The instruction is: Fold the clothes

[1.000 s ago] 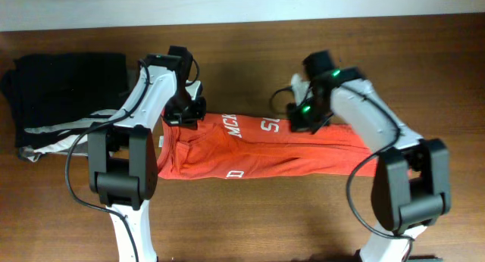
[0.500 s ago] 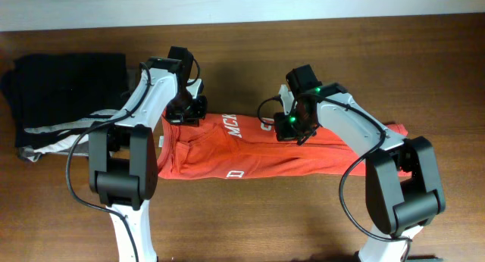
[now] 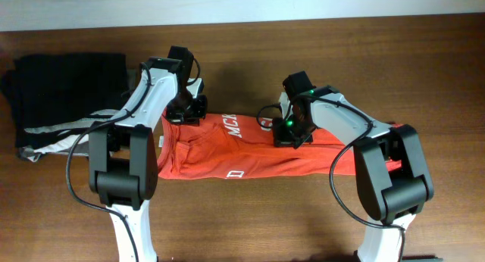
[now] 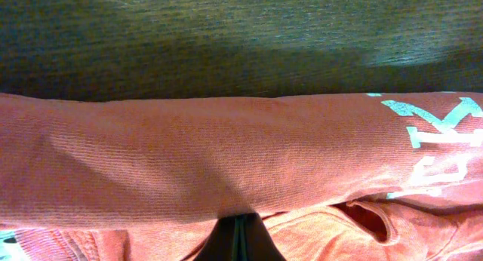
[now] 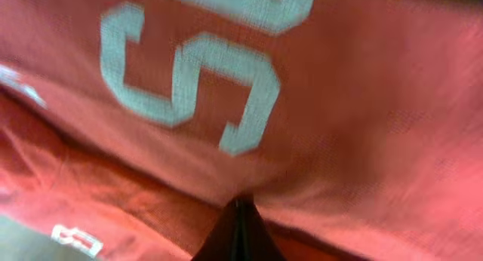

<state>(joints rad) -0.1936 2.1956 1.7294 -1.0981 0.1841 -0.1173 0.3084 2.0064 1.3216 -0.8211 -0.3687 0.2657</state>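
Left wrist view: the left claw [image 4: 240, 242] is shut and empty, resting on a fold of the orange-red T-shirt [image 4: 189, 163]. The cloth rolls over just ahead of its tips, and beyond that roll lies the bare wooden table [image 4: 226, 42]. The right claw [image 5: 238, 234] is likewise shut and empty on top of shirt fabric, with white block lettering [image 5: 189, 87] spread just ahead of it. Seen from overhead, the shirt lies as a long band stretching from one claw to the other. It is well apart from the dark folded garments [image 3: 68, 88] out past the left claw's outer side.

Neither claw is pinching the cloth yet, and a claw may pick up only the top layer. If so, a sideways pull could drag that layer alone and bunch the fold, or the cloth could slip free. Tension between the two claws might also skew the far edge.

Compared with a second ago, the right claw has travelled along the shirt toward the left claw and now covers more of the lettering. The left claw has stayed where it was.
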